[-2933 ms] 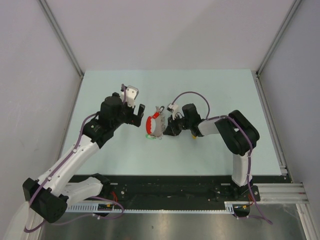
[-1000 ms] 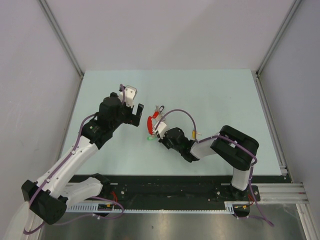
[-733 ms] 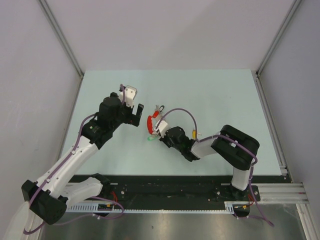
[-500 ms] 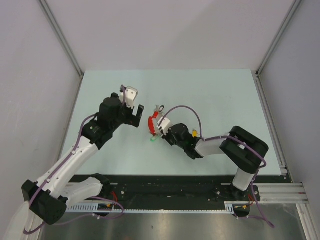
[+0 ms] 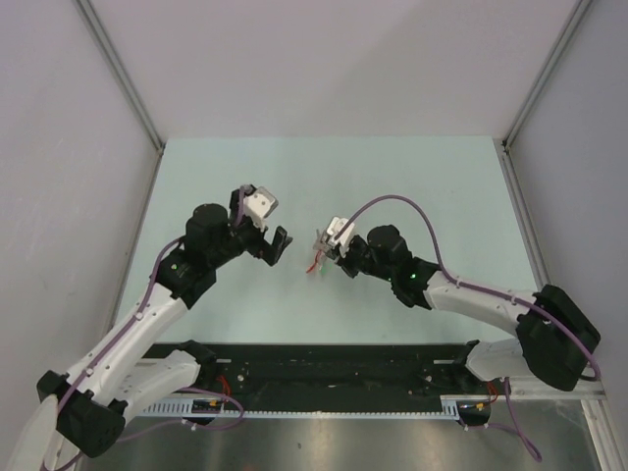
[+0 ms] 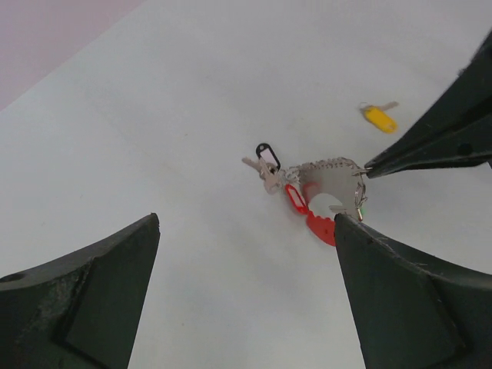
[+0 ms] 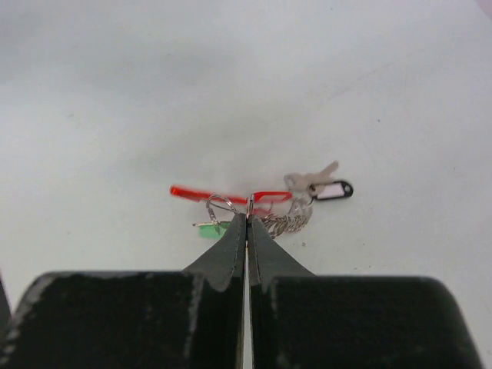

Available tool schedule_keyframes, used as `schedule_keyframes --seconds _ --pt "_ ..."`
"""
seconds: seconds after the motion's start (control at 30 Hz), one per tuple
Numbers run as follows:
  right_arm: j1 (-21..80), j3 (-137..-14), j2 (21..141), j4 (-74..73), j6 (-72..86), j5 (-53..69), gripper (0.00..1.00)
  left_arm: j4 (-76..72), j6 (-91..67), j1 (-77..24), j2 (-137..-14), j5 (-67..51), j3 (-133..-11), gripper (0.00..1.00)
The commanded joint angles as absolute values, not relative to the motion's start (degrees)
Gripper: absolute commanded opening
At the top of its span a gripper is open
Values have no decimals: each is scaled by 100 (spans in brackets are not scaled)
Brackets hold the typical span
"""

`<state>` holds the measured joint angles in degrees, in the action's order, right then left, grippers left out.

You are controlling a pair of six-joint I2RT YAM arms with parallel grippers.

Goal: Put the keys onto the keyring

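The keyring (image 5: 316,259) hangs over the middle of the table (image 5: 422,177), between the two grippers. The right gripper (image 5: 330,253) reaches in from 3 o'clock with its fingers pressed together. In the right wrist view the tips (image 7: 247,223) pinch a thin edge of the keyring, which that camera sees edge-on, with the red band (image 7: 231,193) showing as a thin line. The keyring is off the table. The left wrist view shows the grey tag (image 6: 327,177) above the band, with the right fingertips touching the tag's 3 o'clock edge. A green key (image 7: 207,228) hangs at the keyring, just beside the tips. A black key (image 6: 265,154) lies at the keyring's 10 o'clock side. A yellow key (image 6: 378,118) lies apart on the table, at about 3 o'clock from the keyring. The left gripper (image 5: 277,245) hovers at the keyring's 9 o'clock, its fingers spread wide and holding nothing.
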<state>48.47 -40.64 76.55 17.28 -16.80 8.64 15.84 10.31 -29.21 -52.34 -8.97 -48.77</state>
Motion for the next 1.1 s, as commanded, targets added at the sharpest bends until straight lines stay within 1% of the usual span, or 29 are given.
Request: schedule_keyframes --seconds 0.0,0.07,0.1,0.2,0.3,0.37,0.4,0.43,0.6,0.73,0.8,0.83,1.07 --pt "4904 -4192 6867 1065 -2029 1537 0 1002 1581 -2883 -4940 -2459 -4668 100" --pt "4983 -4210 6654 897 -2083 1608 0 967 1870 -2892 -4887 -2872 -4579 100" --pt "5027 -4210 6479 783 -2109 1722 0 993 1976 -2892 -4887 -3309 -4570 100" --pt "5193 -4219 6250 642 -2136 1863 0 1282 2398 -2892 -4939 -4127 -4605 99" --pt "5352 -4236 6030 510 -2136 2047 0 1555 2672 -2900 -5036 -4603 -4676 96" --pt "5396 -4271 5933 448 -2144 2109 0 1643 2768 -2909 -5132 -4815 -4737 91" --pt "5405 -4271 5915 396 -2145 2144 0 1696 2795 -2927 -5159 -4895 -4746 91" --pt "5423 -4280 5898 387 -2145 2162 0 1722 2838 -2996 -5185 -4930 -4763 88" --pt "5449 -4342 5854 343 -2171 2303 0 2126 3120 -3480 -5458 -4667 -4895 83" --pt "5467 -4368 5853 334 -2206 2364 0 2101 3067 -3734 -5642 -4755 -4931 72" --pt "5467 -4368 5871 325 -2215 2417 0 2144 3067 -3805 -5800 -4807 -4992 68" --pt "5458 -4377 5862 325 -2215 2426 0 2179 3067 -3840 -5844 -4816 -5044 65" --pt "5458 -4395 5871 308 -2224 2470 0 2250 3041 -3902 -6178 -4869 -5168 46"
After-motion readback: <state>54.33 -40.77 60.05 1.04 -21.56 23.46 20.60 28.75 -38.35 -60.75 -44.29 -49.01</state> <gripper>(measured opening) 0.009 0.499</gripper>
